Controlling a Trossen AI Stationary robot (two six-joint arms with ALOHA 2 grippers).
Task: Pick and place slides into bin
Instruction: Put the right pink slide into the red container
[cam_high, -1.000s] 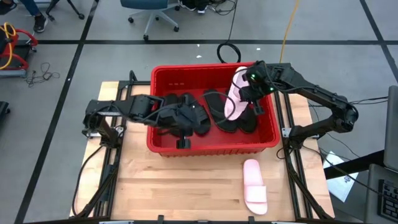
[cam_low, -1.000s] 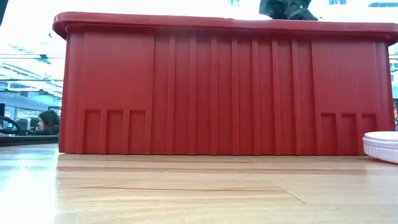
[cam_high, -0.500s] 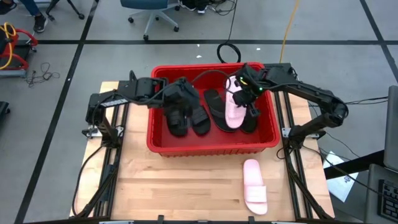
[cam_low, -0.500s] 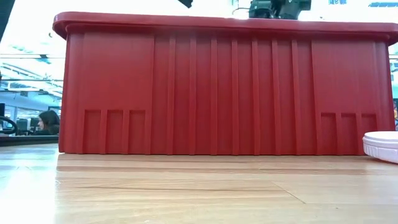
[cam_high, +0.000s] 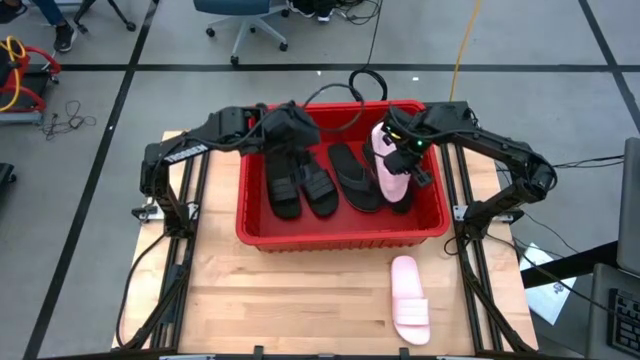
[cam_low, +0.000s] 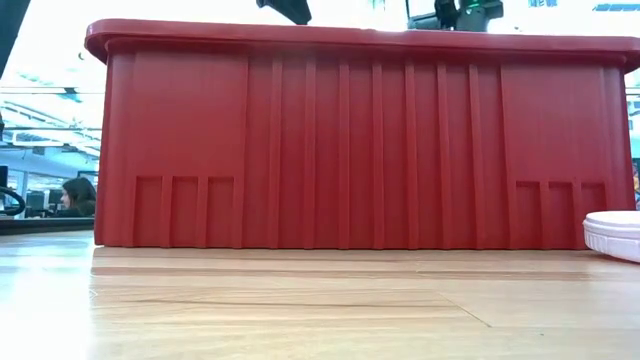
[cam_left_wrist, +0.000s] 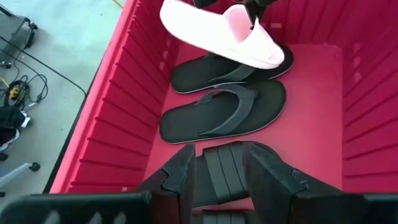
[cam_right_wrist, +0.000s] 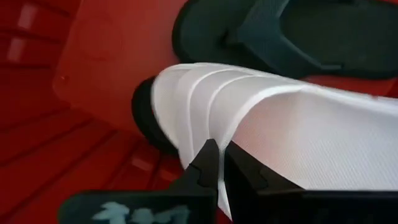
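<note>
The red bin (cam_high: 250, 232) stands mid-table. Two black wide-strap slides (cam_high: 283, 187) (cam_high: 320, 187) lie on its floor at the left. Two black flip-flops (cam_left_wrist: 227, 113) (cam_left_wrist: 205, 68) lie side by side to their right. My right gripper (cam_high: 403, 150) is shut on a pale pink slide (cam_high: 390, 165) over the bin's right part, above one flip-flop. My left gripper (cam_left_wrist: 217, 177) is open and empty, above the bin's far left part (cam_high: 287, 125). The second pink slide (cam_high: 408, 300) lies sole-down on the table in front of the bin. My right gripper pinches the pink slide between its two fingers at the edge of the ribbed wide strap (cam_right_wrist: 200, 134). It comes from above and from the table's right side. The slide hangs tilted over a black flip-flop (cam_left_wrist: 280, 62). Whether its low end touches the flip-flop, I cannot tell.
The bin's front wall (cam_low: 360, 150) fills the low view, with the loose pink slide's end (cam_low: 615, 235) at its right. Bare wooden table (cam_high: 300, 300) lies in front of the bin. Office chairs and cables stand on the floor beyond the table.
My left gripper has moved level toward the bin's far edge, leaving the two black wide-strap slides lying on the bin floor. My right gripper has kept its hold and shifted the pink slide a little toward the bin's right wall.
</note>
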